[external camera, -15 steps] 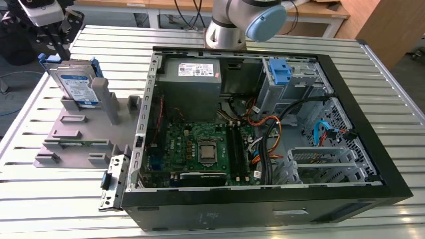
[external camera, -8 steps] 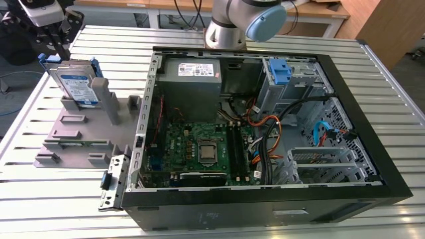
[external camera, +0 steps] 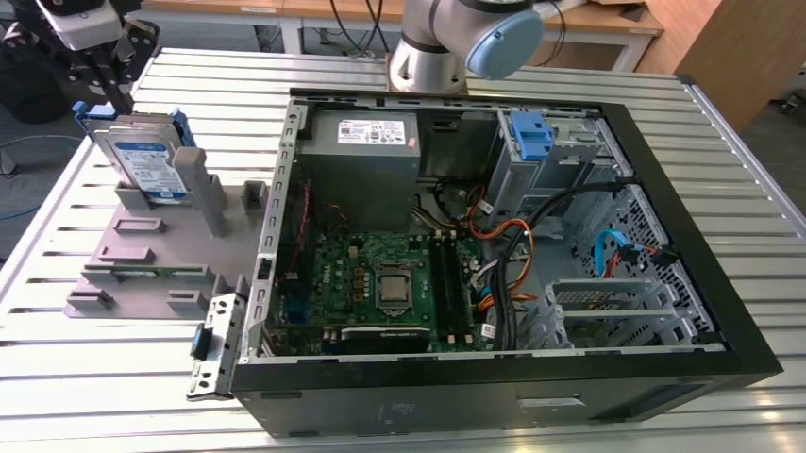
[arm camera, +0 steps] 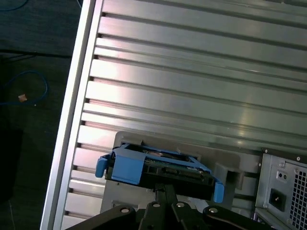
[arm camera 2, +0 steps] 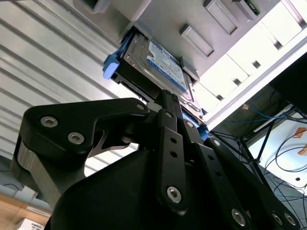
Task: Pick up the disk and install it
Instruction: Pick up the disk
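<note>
An open computer case [external camera: 504,387] lies on its side on a slatted metal counter [external camera: 113,377], its black wall nearest us. Inside we see a green motherboard [external camera: 377,283], and towards the exterior view's right a tangle of orange, black and blue cables [external camera: 605,250]. At the far end of the case sit a grey power-supply box [external camera: 365,142] and a bare blue bracket [external camera: 535,132] in a metal bay.

On the exterior view's left of the case a grey moulded holder [external camera: 151,255] rests on the counter, just beside the case wall. The disk [external camera: 145,156] stands upright on its edge in a slot at the holder's far end, with its white-and-blue label facing us and its blue carrier framing it.

Directly above the disk hangs the claw [external camera: 120,99]. In both wrist views its black fingers [arm camera: 165,191] are drawn together, their tips at the disk's [arm camera: 158,167] upper edge. We cannot tell whether they pinch any part of the carrier. The second wrist view shows the claw [arm camera 2: 165,95] against the edge of the labelled disk [arm camera 2: 158,64].

Farther back, the arm [external camera: 466,38] rises at the counter's far side, behind the case.
</note>
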Motion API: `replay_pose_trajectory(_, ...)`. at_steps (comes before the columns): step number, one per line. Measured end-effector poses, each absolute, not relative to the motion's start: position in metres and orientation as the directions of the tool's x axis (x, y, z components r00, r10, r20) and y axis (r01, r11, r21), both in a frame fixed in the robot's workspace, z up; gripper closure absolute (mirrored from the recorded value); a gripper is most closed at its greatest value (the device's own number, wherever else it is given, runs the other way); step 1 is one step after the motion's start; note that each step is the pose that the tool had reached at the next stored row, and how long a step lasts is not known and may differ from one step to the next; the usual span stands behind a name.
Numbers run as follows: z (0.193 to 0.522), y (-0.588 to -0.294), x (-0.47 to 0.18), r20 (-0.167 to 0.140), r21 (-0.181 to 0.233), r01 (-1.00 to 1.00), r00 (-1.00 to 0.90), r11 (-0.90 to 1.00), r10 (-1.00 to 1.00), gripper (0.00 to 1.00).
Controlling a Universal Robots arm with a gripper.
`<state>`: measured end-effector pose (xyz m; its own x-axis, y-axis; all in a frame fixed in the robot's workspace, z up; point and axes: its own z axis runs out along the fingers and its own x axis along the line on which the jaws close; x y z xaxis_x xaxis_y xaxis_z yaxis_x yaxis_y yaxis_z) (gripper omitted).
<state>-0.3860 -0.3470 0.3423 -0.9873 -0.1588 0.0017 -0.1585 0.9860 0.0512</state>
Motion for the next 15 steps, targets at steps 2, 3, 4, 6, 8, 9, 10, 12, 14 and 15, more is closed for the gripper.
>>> replay_pose_trajectory(2,0.3423,-0.3470,-0.3860,0.002,0.051,-0.192,-0.981,0.980,-0.192,0.89)
replay_pose_trajectory(3,0.3423,-0.3470,-0.3860,0.002,0.051,-0.210,-0.978,0.976,-0.210,0.89)
replay_pose_trajectory(4,0.3423,-0.3470,-0.3860,0.002,0.051,-0.227,-0.974,0.973,-0.228,0.89)
replay_pose_trajectory(6,0.3423,-0.3470,-0.3860,0.002,0.051,-0.263,-0.965,0.963,-0.263,0.89)
replay_pose_trajectory(8,0.3423,-0.3470,-0.3860,0.002,0.051,-0.297,-0.955,0.953,-0.298,0.89)
replay_pose_trajectory(9,0.3423,-0.3470,-0.3860,0.002,0.051,-0.315,-0.949,0.948,-0.315,0.89)
replay_pose_trajectory(10,0.3423,-0.3470,-0.3860,0.002,0.051,-0.332,-0.943,0.942,-0.332,0.89)
replay_pose_trajectory(12,0.3422,-0.3470,-0.3860,0.002,0.051,-0.365,-0.931,0.930,-0.366,0.89)
replay_pose_trajectory(14,0.3422,-0.3470,-0.3860,0.002,0.051,-0.400,-0.916,0.915,-0.401,0.89)
replay_pose_trajectory(15,0.3421,-0.3470,-0.3860,0.002,0.051,-0.416,-0.909,0.908,-0.417,0.89)
